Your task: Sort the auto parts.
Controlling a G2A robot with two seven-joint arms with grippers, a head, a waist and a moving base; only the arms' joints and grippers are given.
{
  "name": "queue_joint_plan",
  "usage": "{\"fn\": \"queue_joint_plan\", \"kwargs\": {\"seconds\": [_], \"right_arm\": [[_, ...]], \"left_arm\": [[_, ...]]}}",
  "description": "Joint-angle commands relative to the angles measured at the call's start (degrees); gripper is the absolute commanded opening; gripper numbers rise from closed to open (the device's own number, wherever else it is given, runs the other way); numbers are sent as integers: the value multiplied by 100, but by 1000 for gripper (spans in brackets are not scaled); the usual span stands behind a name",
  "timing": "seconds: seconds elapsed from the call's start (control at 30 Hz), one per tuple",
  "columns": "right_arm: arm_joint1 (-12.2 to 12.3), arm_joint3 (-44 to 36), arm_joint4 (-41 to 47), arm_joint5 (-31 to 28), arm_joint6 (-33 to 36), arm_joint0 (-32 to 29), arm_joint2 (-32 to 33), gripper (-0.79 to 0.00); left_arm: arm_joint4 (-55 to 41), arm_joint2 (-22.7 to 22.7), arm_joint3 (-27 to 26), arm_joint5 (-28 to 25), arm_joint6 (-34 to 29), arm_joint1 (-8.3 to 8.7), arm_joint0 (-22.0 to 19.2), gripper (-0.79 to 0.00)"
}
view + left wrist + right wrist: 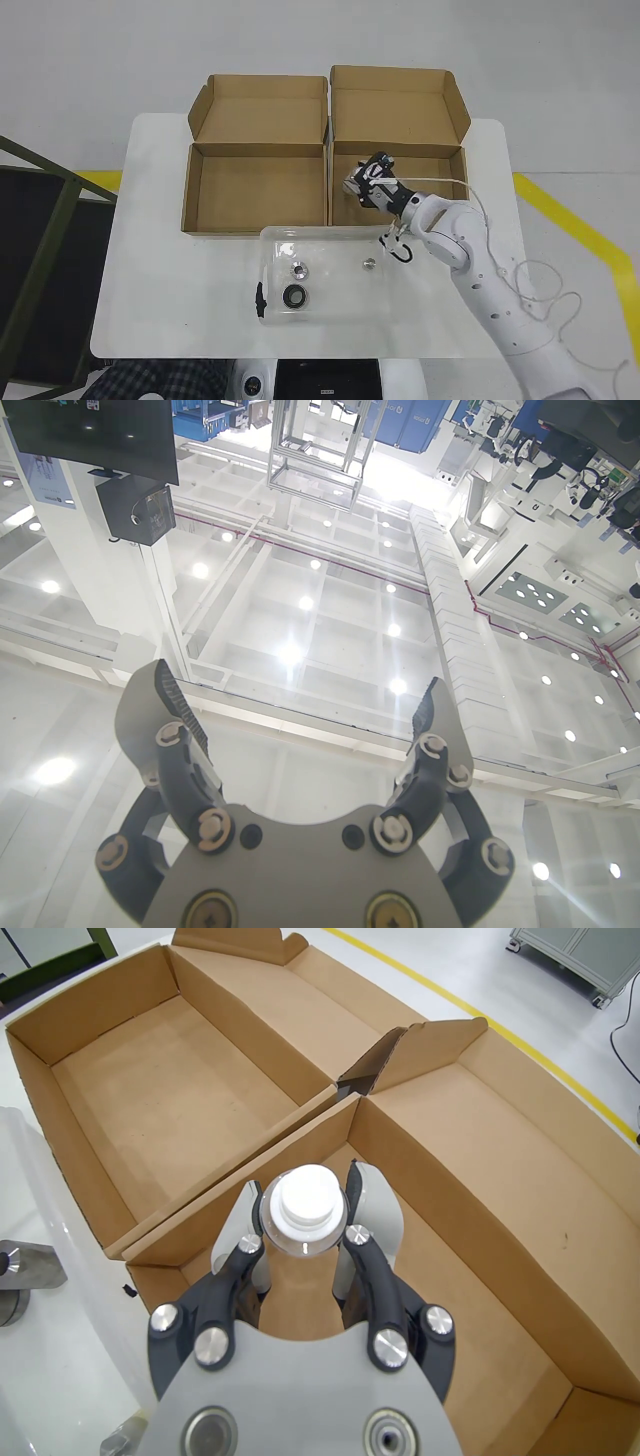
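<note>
White round part [306,1210] is clamped between the right jaws, over the right cardboard box [475,1153], close to the side that adjoins the left cardboard box [165,1093]. Just beside both boxes, a clear tray [335,295] on the white surface [160,250] holds a black ring [295,296] and small metal pieces [299,269]. The left jaws are spread wide, holding nothing.

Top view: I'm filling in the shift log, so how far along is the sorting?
Early. Done: nothing visibly; the box below the right claw and the other box show bare floors. In hand: that claw is shut on a white round part. Left: a black ring, a metal piece and a smaller metal piece in the clear tray, a slim black part at its edge.
</note>
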Motion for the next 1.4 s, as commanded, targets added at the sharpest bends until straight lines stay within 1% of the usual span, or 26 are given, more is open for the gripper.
{"fn": "queue_joint_plan", "kwargs": {"seconds": [0.0,0.17,0.2,0.23,0.3,0.37,0.4,0.43,0.47,0.5,0.53,0.77,0.97,1.23,1.37], "right_arm": [[-19,120,-7,7,24,75,-61,-785],[-64,353,-16,42,47,221,-179,-785],[-70,385,-14,45,56,243,-193,-742],[-76,409,-10,46,54,263,-203,-643],[-86,455,-7,39,77,295,-223,-616],[-96,496,2,35,89,325,-240,-520],[-101,509,9,26,95,335,-249,-449],[-104,518,13,21,98,345,-251,-409],[-107,525,18,18,102,350,-254,-268],[-110,515,28,18,113,353,-255,-74],[-110,492,32,11,128,352,-250,0],[-52,103,105,-134,134,159,8,0],[65,-622,101,-328,200,-272,459,0],[263,-1918,-18,-1379,777,-1011,894,0],[342,-2420,-35,-1781,993,-1388,1021,0]], "left_arm": [[0,0,0,0,0,0,0,0],[0,0,0,0,0,0,0,0],[0,0,0,0,0,0,0,0],[0,0,0,0,0,0,0,0],[0,0,0,0,0,0,0,0],[0,0,0,0,0,0,0,0],[0,0,0,0,0,0,0,0],[0,0,0,0,0,0,0,0],[0,0,0,0,0,0,0,0],[0,0,0,0,0,0,0,0],[0,0,0,0,0,0,0,0],[0,0,0,0,0,0,0,0],[0,0,0,0,0,0,0,0],[0,0,0,0,0,0,0,0],[0,0,0,0,0,0,0,0]]}}
